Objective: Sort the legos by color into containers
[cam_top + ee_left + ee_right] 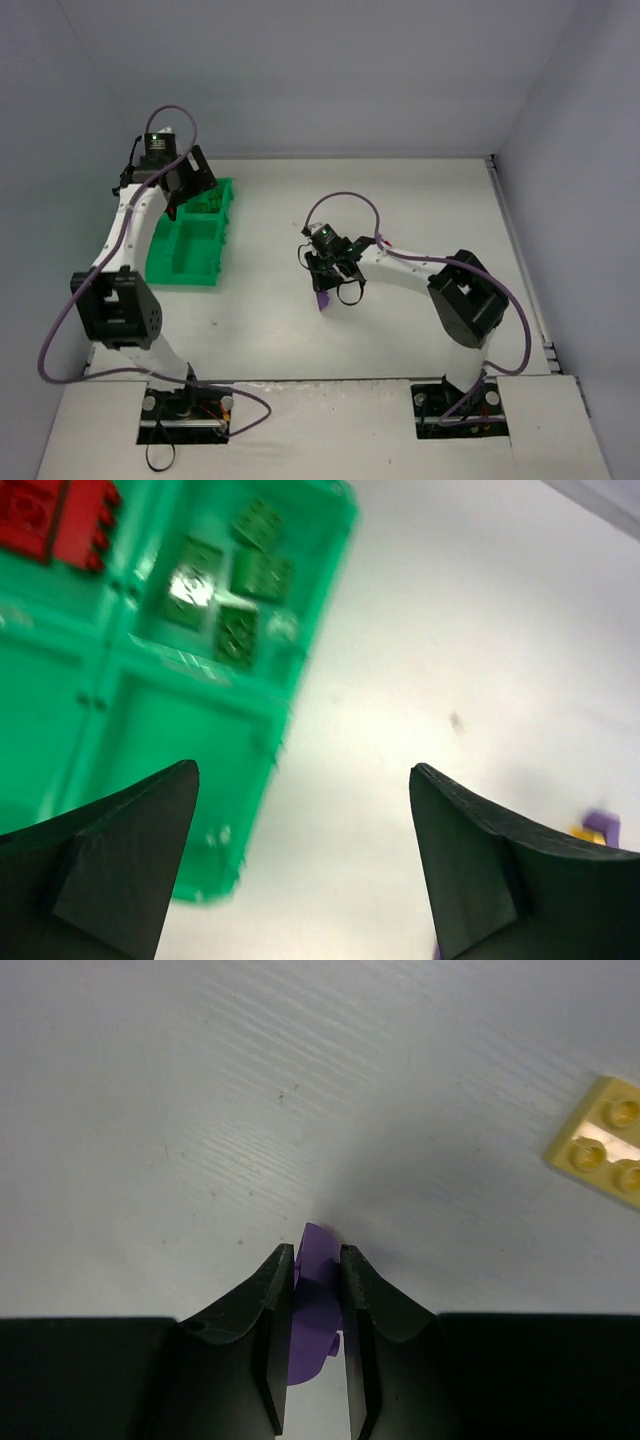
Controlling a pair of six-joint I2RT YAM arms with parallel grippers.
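The green tray (190, 262) lies at the left of the table. My left gripper (185, 180) hangs over its far end, open and empty (304, 780). In the left wrist view the tray (190, 740) holds several green legos (235, 590) in one compartment and red legos (55, 518) in the one beside it. My right gripper (328, 288) is shut on a purple lego (317, 1305) at mid table; the purple lego (322, 299) shows below the fingers. A yellow lego (605, 1140) lies on the table to its right.
A purple and a yellow lego (596, 828) show small at the right edge of the left wrist view. White walls enclose the table on the left, far and right sides. Both arm bases (190, 405) stand at the near edge.
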